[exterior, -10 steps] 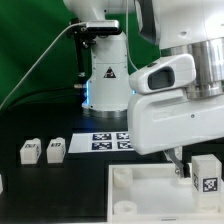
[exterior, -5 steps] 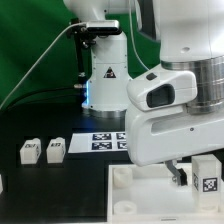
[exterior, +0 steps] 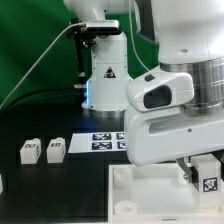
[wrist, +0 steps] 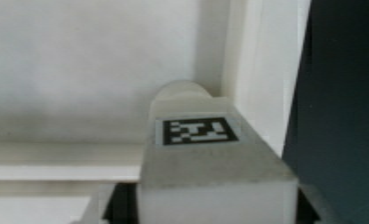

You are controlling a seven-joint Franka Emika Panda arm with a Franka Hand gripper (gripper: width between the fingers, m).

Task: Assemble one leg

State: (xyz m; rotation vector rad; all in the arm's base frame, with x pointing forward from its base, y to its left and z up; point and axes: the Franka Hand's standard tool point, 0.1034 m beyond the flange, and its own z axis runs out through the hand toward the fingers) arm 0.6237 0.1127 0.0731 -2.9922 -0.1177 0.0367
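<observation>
My gripper (exterior: 199, 168) is shut on the leg (exterior: 208, 172), a small white post with a black-and-white tag on its square end. I hold it where it stands, in the near right corner of the large white tray-like piece (exterior: 130, 188). In the wrist view the leg (wrist: 202, 150) fills the space between my dark fingers (wrist: 124, 204), with its tagged end pointing into the tray's inner corner (wrist: 225, 70).
Two more small white tagged posts (exterior: 29, 151) (exterior: 56, 148) lie on the black table at the exterior view's left. The marker board (exterior: 105, 141) lies behind the tray. The arm's white base (exterior: 105, 75) stands at the back, before a green backdrop.
The arm has come down slightly and the gripper has closed on the leg. The leg has not moved.
</observation>
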